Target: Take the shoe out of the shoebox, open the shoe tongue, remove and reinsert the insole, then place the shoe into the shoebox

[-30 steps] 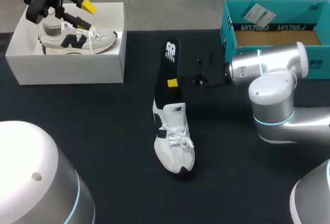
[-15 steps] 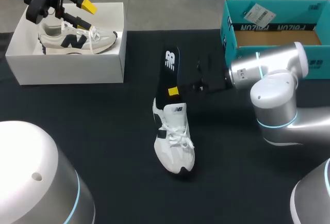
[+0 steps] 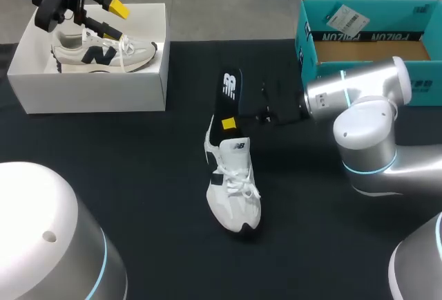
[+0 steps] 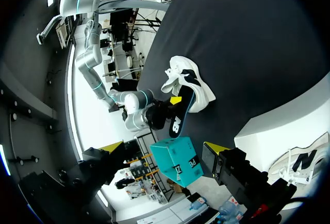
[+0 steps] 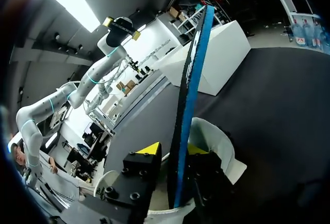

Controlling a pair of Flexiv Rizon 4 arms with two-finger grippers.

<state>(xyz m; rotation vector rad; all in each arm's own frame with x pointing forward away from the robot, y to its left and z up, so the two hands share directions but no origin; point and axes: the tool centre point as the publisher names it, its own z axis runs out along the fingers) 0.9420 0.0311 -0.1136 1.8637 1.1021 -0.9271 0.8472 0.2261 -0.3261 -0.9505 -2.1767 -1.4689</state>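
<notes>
Insole is pinched between the two fingers of right gripper, one yellow tip on each face, low on its length. In the right wrist view the insole stands edge-on between the fingers of the gripper, with its lower end down in the opening of the white shoe; the rest sticks out, tilted away from the heel. Shoe sits on the black table about mid-table, sole down, toe toward the robot, heel toward the insole. Left gripper hangs over the white shoebox at the far left, fingers spread wide with nothing between them; a second shoe lies in that box just under it. Left wrist view agrees: left gripper gaping, shoe and insole well apart from it. Teal box sits at the far right, behind the right arm.
</notes>
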